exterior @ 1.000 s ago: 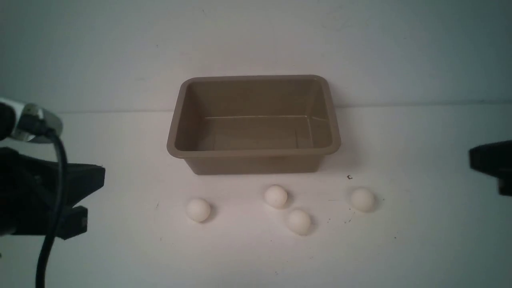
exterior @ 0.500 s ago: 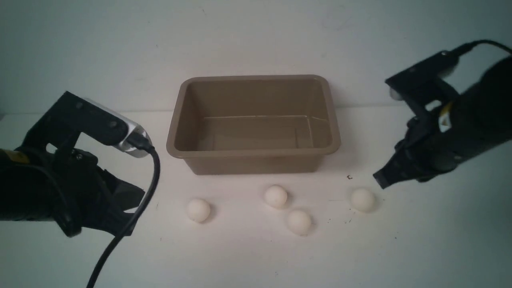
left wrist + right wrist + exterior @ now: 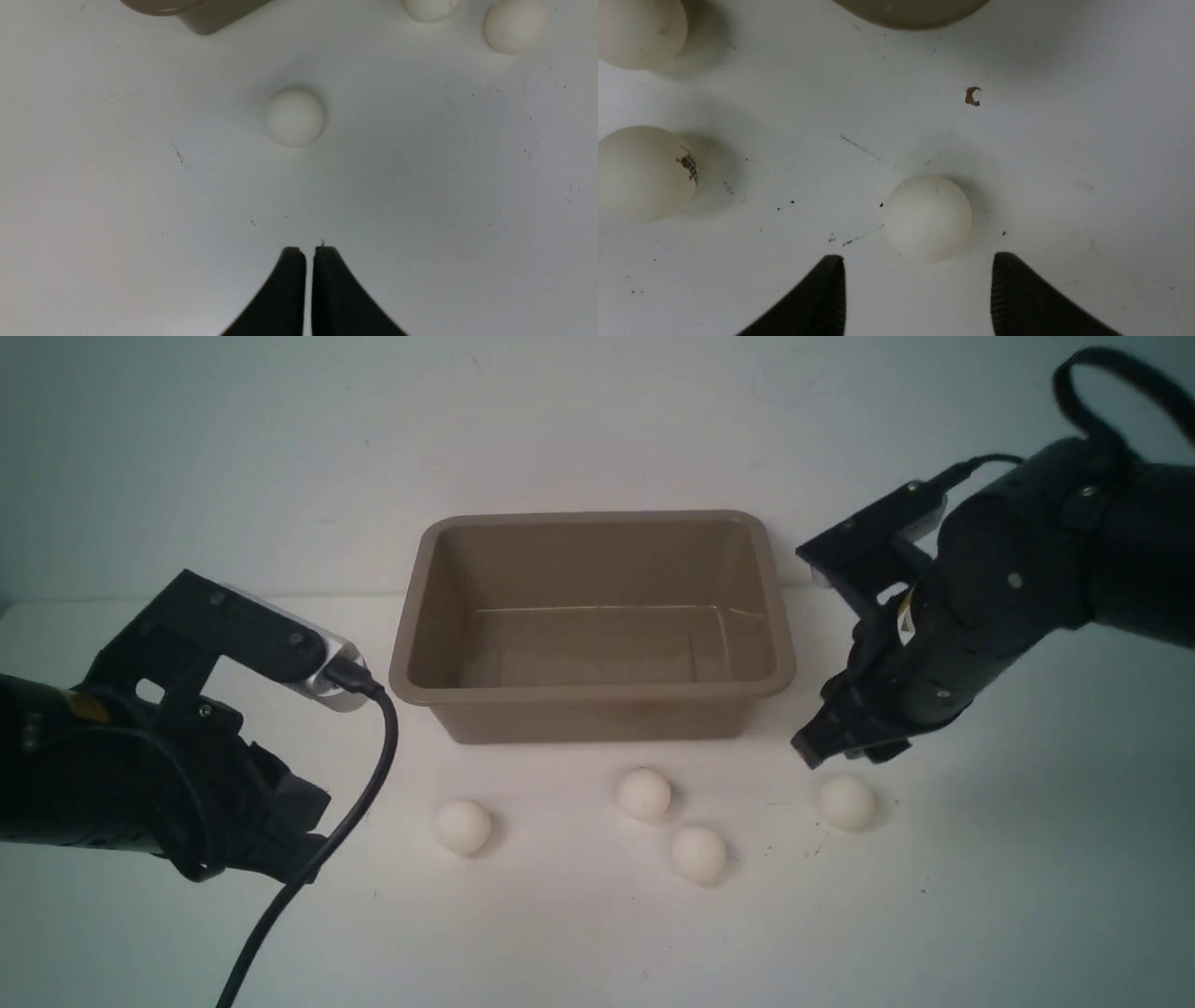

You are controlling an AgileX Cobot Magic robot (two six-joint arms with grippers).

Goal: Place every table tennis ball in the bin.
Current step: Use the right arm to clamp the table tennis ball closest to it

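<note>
Several off-white table tennis balls lie on the white table in front of the taupe bin, which has nothing in it. They include a left ball, a pair in the middle and a right ball. My left gripper hangs left of the left ball and is shut, with nothing in it. My right gripper hovers just above the right ball. Its jaws are open, and that ball lies just ahead of the tips, untouched.
A small brown chip lies on the table between the right ball and the bin's corner. The left arm's black cable trails down to the table's front edge. A pale wall stands behind the bin.
Both arms have swung in from the frame edges towards the balls. The right gripper has come down over the right ball and opened. The balls and the bin have not moved.
</note>
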